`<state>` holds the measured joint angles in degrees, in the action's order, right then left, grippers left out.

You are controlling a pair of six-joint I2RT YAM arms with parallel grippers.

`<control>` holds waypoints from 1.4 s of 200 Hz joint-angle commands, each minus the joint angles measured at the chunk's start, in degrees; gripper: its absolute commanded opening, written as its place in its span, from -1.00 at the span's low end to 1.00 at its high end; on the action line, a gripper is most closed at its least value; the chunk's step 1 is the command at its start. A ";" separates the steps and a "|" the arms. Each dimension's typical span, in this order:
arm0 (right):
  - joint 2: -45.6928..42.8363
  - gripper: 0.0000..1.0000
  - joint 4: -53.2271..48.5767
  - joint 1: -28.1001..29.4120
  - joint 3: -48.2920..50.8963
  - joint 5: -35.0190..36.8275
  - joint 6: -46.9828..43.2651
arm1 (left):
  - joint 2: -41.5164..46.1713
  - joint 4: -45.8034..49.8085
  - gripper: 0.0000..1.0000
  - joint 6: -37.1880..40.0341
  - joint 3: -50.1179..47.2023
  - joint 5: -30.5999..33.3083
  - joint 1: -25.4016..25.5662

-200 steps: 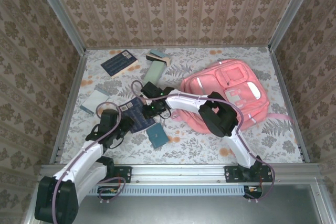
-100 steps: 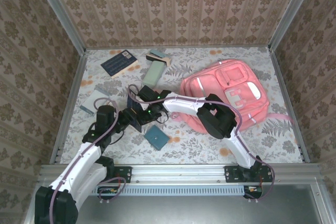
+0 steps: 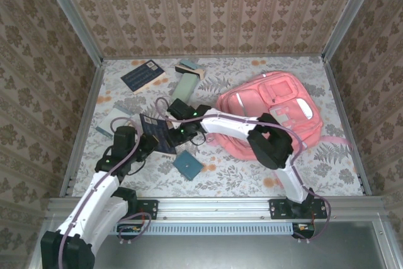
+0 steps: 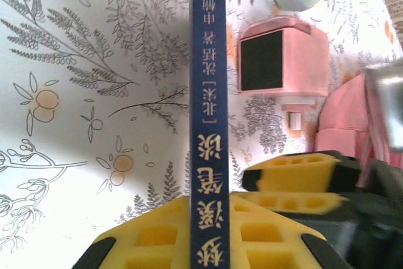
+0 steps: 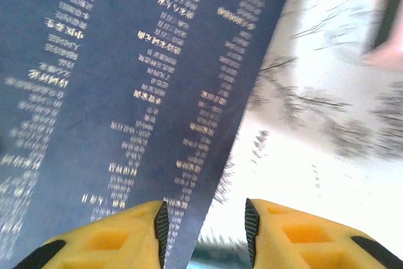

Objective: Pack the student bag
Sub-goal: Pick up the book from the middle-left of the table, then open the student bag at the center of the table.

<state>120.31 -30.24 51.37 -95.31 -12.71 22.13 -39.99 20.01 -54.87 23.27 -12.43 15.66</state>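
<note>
Left pincer (image 4: 211,225) clamped on spine of blue book (image 4: 211,92), held upright. Right pincer (image 5: 206,218): jaws apart, book edge between; student bag (image 3: 277,108) to its right.

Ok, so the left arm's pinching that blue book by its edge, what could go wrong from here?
1. The left gripper grips the blue book only at one thin edge, with the book standing upright, so it could pivot or slip when lifted.
2. The right gripper stands open right beside the book's cover; a move by either may knock it loose.
3. The student bag lies past the right gripper, so carrying the book across risks a clash.
</note>
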 commanded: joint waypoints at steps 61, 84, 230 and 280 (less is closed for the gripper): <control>-21.80 0.13 -6.93 -14.27 16.23 26.67 -9.89 | -0.46 -4.38 -1.00 0.43 7.95 -3.78 0.39; -23.23 0.11 -6.38 -17.66 20.00 28.85 -10.74 | -1.86 -5.24 -1.00 0.80 9.30 -4.27 0.94; -21.28 -1.00 -8.27 -18.94 17.48 26.31 -8.44 | -7.17 -11.85 -1.00 -0.98 11.51 -4.62 4.89; -26.54 -1.00 -11.41 -21.22 8.14 20.04 -7.19 | -16.30 -21.96 -1.00 -3.13 14.84 -0.20 13.27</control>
<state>98.70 -41.56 31.27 -80.77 12.58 13.65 -53.54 7.86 -56.18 34.35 -15.27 25.56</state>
